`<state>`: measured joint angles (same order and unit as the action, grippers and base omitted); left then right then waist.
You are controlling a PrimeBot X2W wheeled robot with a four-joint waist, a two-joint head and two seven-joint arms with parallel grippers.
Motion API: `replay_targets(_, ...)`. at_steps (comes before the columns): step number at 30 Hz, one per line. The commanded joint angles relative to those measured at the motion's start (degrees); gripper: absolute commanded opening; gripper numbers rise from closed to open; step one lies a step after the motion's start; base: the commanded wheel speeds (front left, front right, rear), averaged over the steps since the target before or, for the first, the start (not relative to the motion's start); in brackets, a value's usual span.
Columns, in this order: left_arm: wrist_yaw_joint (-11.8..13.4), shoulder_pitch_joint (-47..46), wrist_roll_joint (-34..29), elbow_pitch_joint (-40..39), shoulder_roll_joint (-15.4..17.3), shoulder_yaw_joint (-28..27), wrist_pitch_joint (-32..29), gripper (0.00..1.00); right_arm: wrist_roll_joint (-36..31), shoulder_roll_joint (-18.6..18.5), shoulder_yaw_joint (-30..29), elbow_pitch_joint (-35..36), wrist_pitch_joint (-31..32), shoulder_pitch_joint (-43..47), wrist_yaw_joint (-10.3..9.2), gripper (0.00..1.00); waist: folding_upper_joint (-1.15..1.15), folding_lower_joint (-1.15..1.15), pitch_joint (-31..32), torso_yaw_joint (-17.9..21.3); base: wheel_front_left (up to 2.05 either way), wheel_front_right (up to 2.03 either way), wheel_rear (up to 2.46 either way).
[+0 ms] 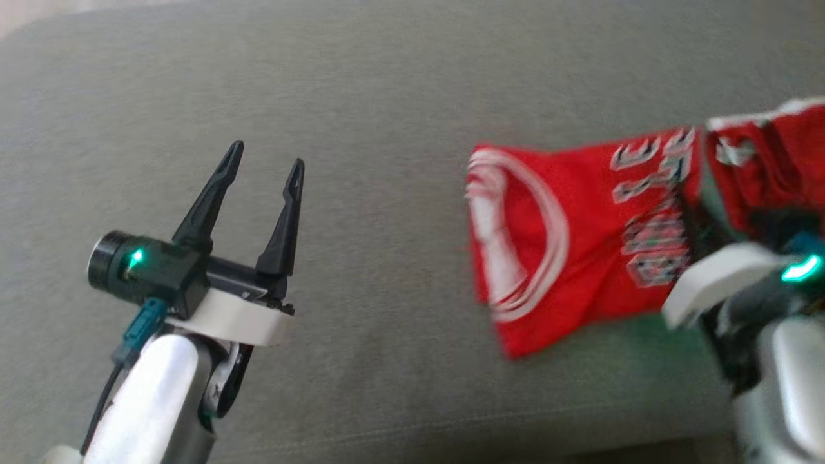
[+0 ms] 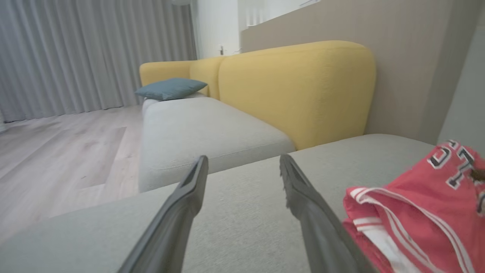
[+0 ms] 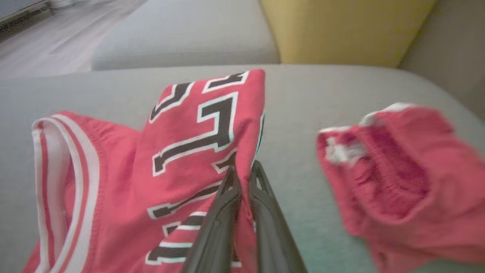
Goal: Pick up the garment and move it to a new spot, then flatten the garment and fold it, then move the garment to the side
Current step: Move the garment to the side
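The garment [image 1: 580, 232] is a red jersey with white trim and black-and-white lettering, lying rumpled on the grey sofa cushion [image 1: 387, 96]. In the right wrist view my right gripper [image 3: 243, 168] is shut on a raised fold of the garment [image 3: 125, 170] by the lettering. A second bunched red part with white trim [image 3: 398, 189] lies just right of it; I cannot tell whether it is joined. My left gripper [image 1: 265, 156] hovers open and empty over bare cushion, well left of the garment. In the left wrist view the garment [image 2: 416, 212] shows to the right of the left gripper [image 2: 244, 159].
A yellow sofa backrest [image 2: 299, 91] rises behind the cushion, with a beige wall beyond. Another grey seat [image 2: 201, 132] with a blue pillow [image 2: 170, 88] lies further off. Wooden floor [image 2: 57, 151] and grey curtains [image 2: 75, 53] are beyond the cushion's edge.
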<state>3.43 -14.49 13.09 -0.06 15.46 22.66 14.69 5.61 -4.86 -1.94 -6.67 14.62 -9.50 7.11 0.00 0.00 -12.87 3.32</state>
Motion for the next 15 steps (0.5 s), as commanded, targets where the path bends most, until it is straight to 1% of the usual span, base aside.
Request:
replay_targets(1,-0.61,-3.56,-0.70,-2.52,1.87,-1.85,-0.08,1.00,0.26,-2.48,-0.48,1.70,-0.35,-5.73,0.37,0.00,0.00,0.00,-3.30,4.77,0.00,0.00,0.00)
replay_targets(4,-1.26,-5.13,-1.13,-3.32,2.38,-1.37,-0.61,1.00,0.00,-4.80,-2.78,1.01,-0.65,-10.26,0.37,0.00,0.00,0.00,-5.26,6.36,0.00,0.00,0.00)
replay_targets(7,-1.72,-6.70,-1.64,-4.33,2.74,-0.91,-1.09,1.00,-0.26,-6.47,-4.91,1.78,-0.55,-13.54,0.37,0.00,0.00,0.00,-7.03,7.45,0.00,0.00,0.00)
replay_targets(11,-2.48,-8.56,-2.06,-5.23,3.11,-0.27,-1.45,1.00,-0.42,-8.59,-7.76,3.44,0.07,-16.86,0.37,0.00,0.00,0.00,-8.81,8.71,0.00,0.00,0.00)
replay_targets(15,-2.92,-9.98,-2.55,-5.94,3.19,0.51,-1.80,1.00,-0.57,-10.34,-10.17,5.48,1.95,-18.91,0.37,0.00,0.00,0.00,-10.31,9.30,0.00,0.00,0.00)
